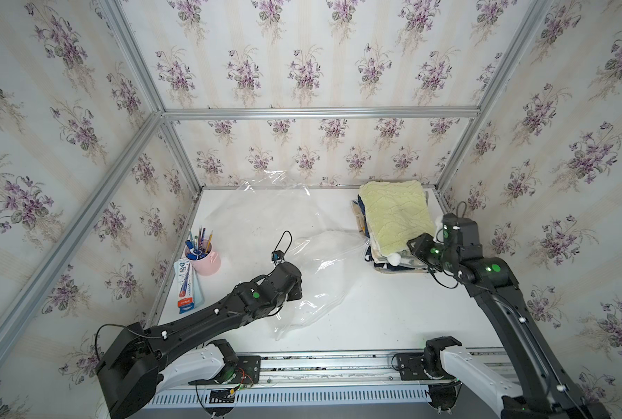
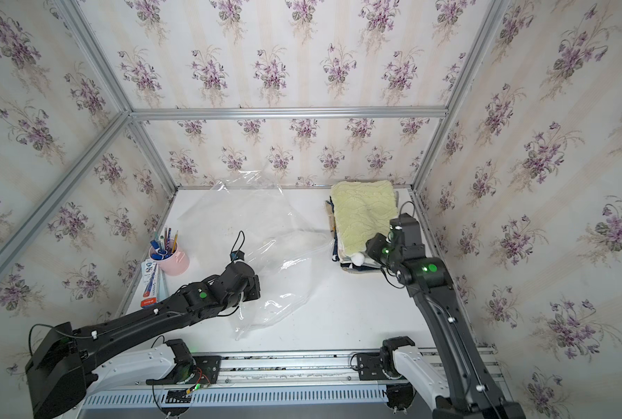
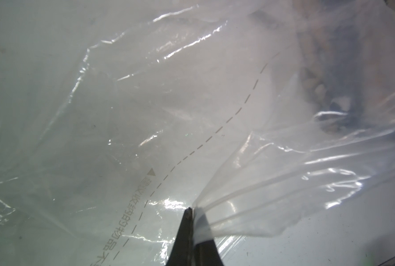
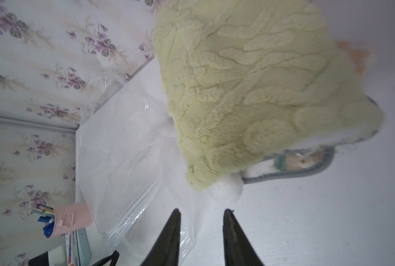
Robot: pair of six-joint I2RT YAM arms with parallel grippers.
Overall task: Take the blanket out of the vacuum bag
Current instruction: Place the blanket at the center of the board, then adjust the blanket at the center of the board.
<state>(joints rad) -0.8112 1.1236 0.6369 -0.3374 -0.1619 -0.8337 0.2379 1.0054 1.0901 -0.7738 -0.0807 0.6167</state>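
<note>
The vacuum bag (image 1: 302, 261) lies crumpled and transparent across the white table's middle and back left in both top views (image 2: 266, 254). My left gripper (image 3: 192, 210) is shut on a bunched fold of its plastic near the printed dashed line; in a top view it is mostly hidden under its wrist (image 1: 289, 288). A pale yellow-green blanket (image 1: 393, 214) lies outside the bag on a folded stack at the back right. My right gripper (image 4: 202, 210) is open and empty. It stands just short of the blanket's (image 4: 249, 92) near corner and a white pom-pom (image 4: 226, 191).
A pink cup of pens (image 1: 204, 259) and a flat printed box (image 1: 186, 286) stand along the table's left edge. The blanket stack (image 2: 353, 261) has darker layers beneath. Wallpapered walls with aluminium frame posts close in the back and both sides.
</note>
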